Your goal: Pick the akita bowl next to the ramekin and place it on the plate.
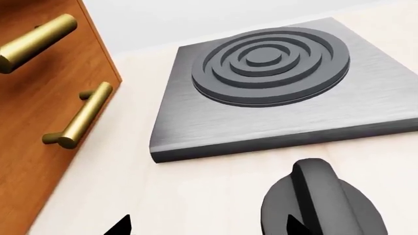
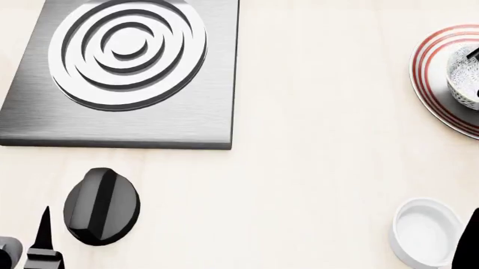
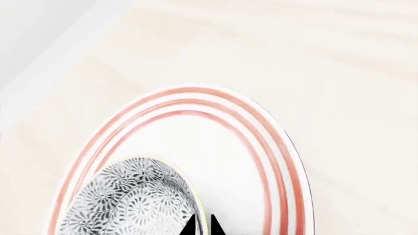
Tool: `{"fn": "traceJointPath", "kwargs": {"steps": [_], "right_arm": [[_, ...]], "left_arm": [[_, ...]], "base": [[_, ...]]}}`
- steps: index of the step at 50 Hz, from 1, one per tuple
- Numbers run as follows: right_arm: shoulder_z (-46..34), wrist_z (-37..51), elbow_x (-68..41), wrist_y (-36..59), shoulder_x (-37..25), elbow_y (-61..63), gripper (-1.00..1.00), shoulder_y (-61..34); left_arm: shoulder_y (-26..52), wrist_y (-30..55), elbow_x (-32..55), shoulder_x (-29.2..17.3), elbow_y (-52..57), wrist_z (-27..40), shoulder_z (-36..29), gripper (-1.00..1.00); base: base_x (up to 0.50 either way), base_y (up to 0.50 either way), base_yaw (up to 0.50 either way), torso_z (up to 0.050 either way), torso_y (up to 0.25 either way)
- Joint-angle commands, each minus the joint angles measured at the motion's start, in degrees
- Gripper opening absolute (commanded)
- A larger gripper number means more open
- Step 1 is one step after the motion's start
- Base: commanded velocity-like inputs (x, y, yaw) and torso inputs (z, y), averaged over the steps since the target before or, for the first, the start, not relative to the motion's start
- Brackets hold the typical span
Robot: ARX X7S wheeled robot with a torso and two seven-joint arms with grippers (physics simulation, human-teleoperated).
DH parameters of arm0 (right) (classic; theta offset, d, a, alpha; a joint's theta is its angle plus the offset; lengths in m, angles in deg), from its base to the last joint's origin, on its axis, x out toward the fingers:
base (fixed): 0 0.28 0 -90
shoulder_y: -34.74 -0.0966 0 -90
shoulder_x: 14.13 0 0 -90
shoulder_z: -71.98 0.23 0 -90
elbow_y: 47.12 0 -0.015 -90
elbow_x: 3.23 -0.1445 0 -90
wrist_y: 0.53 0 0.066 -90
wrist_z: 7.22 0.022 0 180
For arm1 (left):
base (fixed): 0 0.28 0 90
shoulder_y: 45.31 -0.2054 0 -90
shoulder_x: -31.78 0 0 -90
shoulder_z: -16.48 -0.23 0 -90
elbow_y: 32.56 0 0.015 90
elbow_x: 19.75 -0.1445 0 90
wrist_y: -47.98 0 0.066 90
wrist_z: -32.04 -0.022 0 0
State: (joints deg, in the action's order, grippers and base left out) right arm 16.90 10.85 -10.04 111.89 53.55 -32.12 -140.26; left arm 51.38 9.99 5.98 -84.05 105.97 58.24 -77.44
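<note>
I am seeing the small deep white akita bowl with the dense dark-grey floral speckle (image 3: pixel 130 200) sitting on the round shallow white plate with thin red concentric rings (image 3: pixel 261 161), toward one side of the plate's well rather than centred. In the head view the same bowl (image 2: pixel 463 75) is showing at the picture's edge, resting inside the plate's ringed rim (image 2: pixel 427 84).

The right gripper (image 3: pixel 202 226) is hanging right at the bowl's rim: two dark fingertips are straddling the rim with only a narrow gap between them. I cannot tell whether they are pinching the rim or just standing free of it.

Near the plate, on the pale wooden counter (image 2: pixel 314 168), the small plain glossy white ramekin (image 2: pixel 425 231) is standing upright, apart from the plate.

Well away from the plate, a brushed grey square hob with a ringed burner (image 2: pixel 127 73) is lying on the counter, and a black oval knob (image 2: pixel 101 206) is sitting just beside it.

The left gripper (image 1: pixel 209 226) is hovering near that knob (image 1: pixel 320 200), its two dark tips standing wide apart with nothing between them. A brown wooden cabinet front with brass bar handles (image 1: pixel 81 117) is showing beside the hob in the left wrist view.
</note>
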Motion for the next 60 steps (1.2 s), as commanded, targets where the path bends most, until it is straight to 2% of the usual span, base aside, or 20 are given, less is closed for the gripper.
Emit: {"fn": "traceJointPath", "kwargs": {"steps": [1,14,21,24,28,32,37,43,60], "right_arm": [[3.8,-2.0,3.3,0.0,1.3,0.1,1.00,-0.2],[5.2,-3.5,4.5,-1.0,1.9,0.1,1.00,-2.0],[1.0,-6.7,7.6,-4.9,3.9,0.2,1.00,-6.3],[-4.2,-7.9,11.8,-5.4,6.6,3.7,1.00,-8.7],[-10.9,-8.7,17.9,3.6,12.6,26.0,1.00,-3.2],[-11.7,-9.2,18.9,7.1,14.8,36.0,1.00,0.3],[-14.7,-8.2,21.3,3.9,15.5,41.1,1.00,4.1],[-21.9,-10.5,25.8,0.6,16.5,50.3,1.00,11.5],[-28.1,-6.3,29.0,-7.7,19.7,67.9,1.00,28.1]], "left_arm": [[0.0,0.2,-0.1,0.9,0.1,-1.4,1.2,1.00],[0.3,1.1,1.1,1.2,0.4,-1.2,1.6,1.00],[-0.2,0.3,0.9,1.1,-0.4,-1.3,1.3,1.00],[-0.2,0.4,1.0,1.1,-0.1,-1.2,1.2,1.00],[-0.3,0.4,1.1,1.1,0.1,-1.0,1.2,1.00],[-0.6,0.2,1.4,1.0,0.3,-1.0,1.7,1.00],[-0.9,-0.2,0.8,0.8,-0.1,-0.8,0.9,1.00],[-1.1,-0.1,1.2,0.8,0.4,-0.6,1.2,1.00],[-1.3,0.2,2.4,0.9,1.4,-0.1,2.4,1.00]], "base": [[0.00,0.00,0.00,0.000,0.000],[0.00,0.00,0.00,0.000,0.000],[0.00,0.00,0.00,0.000,0.000],[0.00,0.00,0.00,0.000,0.000],[0.00,0.00,0.00,0.000,0.000],[0.00,0.00,0.00,0.000,0.000],[0.00,0.00,0.00,0.000,0.000],[0.00,0.00,0.00,0.000,0.000],[0.00,0.00,0.00,0.000,0.000]]}}
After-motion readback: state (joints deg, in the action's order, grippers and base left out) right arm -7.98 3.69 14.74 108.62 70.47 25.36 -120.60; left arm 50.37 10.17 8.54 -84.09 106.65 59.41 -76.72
